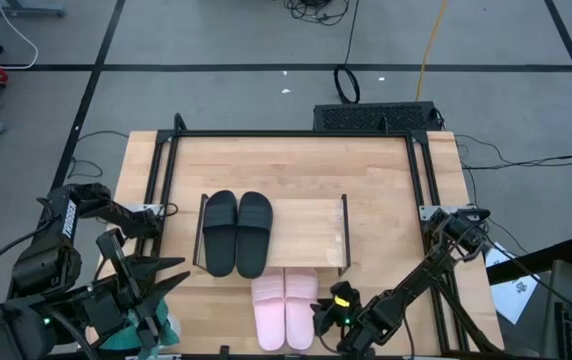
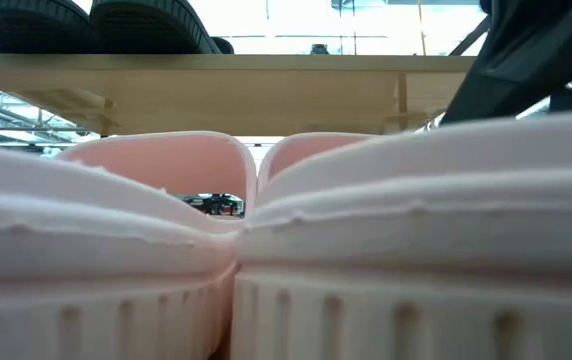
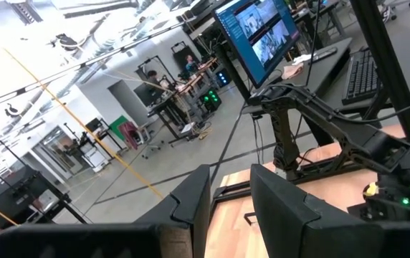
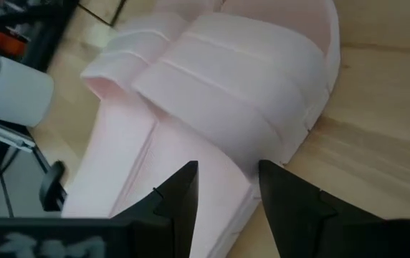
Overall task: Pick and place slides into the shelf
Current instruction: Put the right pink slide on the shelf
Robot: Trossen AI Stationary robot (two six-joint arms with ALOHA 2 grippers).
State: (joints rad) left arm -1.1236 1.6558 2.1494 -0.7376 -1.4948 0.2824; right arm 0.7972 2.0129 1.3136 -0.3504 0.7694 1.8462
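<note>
The black slides (image 1: pixel 236 232) lie side by side on the left part of the shelf's board (image 1: pixel 306 225); the low view shows their soles (image 2: pixel 86 25) on the board (image 2: pixel 266 65). The pink slides (image 1: pixel 284 308) lie side by side on the table just in front of the shelf, soles down, and fill the low view (image 2: pixel 426 220). My right gripper (image 1: pixel 328 318) is open at the right pink slide's outer side, near mid-length. In the right wrist view its fingers (image 4: pixel 226 183) stand either side of that slide's sole edge (image 4: pixel 226 93). My left gripper (image 1: pixel 166 278) waits open at the table's near left corner (image 3: pixel 230 193), holding nothing. My right gripper comes down slanting from the table's right side over the outer sole edge (image 4: pixel 244 190) of the right pink slide, behind its strap. Whether the fingertips (image 4: pixel 183 183) touch it, I cannot tell. The slide lies flat on the table.
Black rails (image 1: pixel 421 180) frame the wooden tabletop (image 1: pixel 386 180) on its left, far and right sides. The shelf board's right half is bare. A teal object (image 1: pixel 164 322) sits under the left arm at the near edge. The right arm (image 3: pixel 377 158) shows in the left wrist view.
</note>
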